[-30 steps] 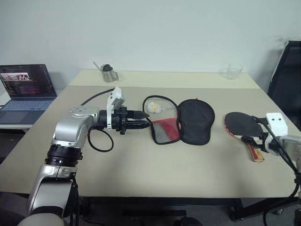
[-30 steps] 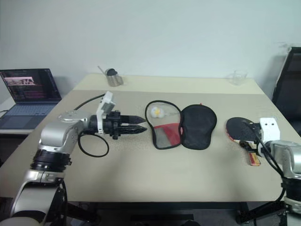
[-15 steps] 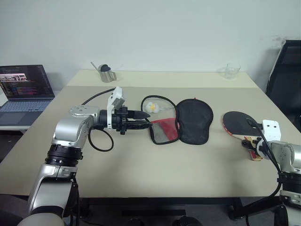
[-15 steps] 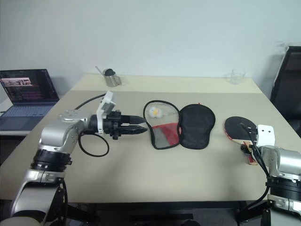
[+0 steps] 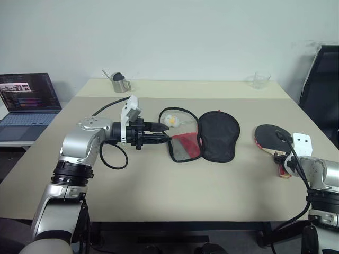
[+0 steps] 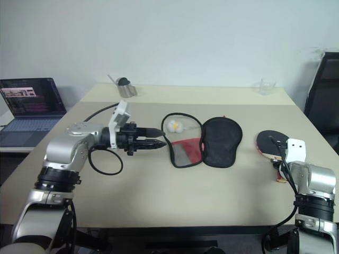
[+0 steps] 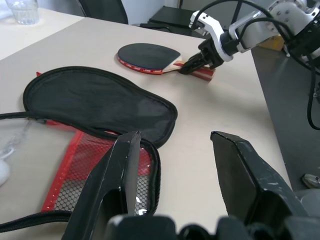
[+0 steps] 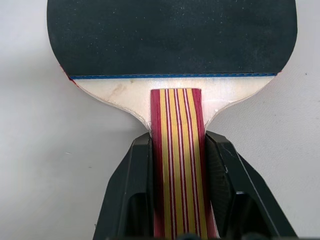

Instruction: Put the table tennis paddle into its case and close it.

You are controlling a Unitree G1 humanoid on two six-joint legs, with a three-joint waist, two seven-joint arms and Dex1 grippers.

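A: Right end effector (image 8: pixel 177 165)?
B: Fingers pressed on the table tennis paddle (image 8: pixel 172 60) handle, seen close from its wrist, on the worktop (image 5: pixel 212 180).
A: Left end effector (image 7: pixel 175 165)?
B: Spread, empty; case (image 7: pixel 95 105) lies open just ahead.

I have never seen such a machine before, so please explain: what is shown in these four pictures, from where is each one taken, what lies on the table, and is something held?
This is a humanoid robot with two arms; each ends in an end effector of two black fingers. Two pictures come from cameras in its head, looking down over the beige table. The other two come from a camera on each wrist.

On the table lies an open soft fabric case in black and red with a mesh panel, unzipped flat, with a small white ball on its clear half. At the far edge stand a small metal pitcher and a clear glass. An open laptop sits on a side table.

The left end effector is open, beside the case. The right end effector is closed around the striped wooden handle of the black-faced table tennis paddle, which lies on the table.
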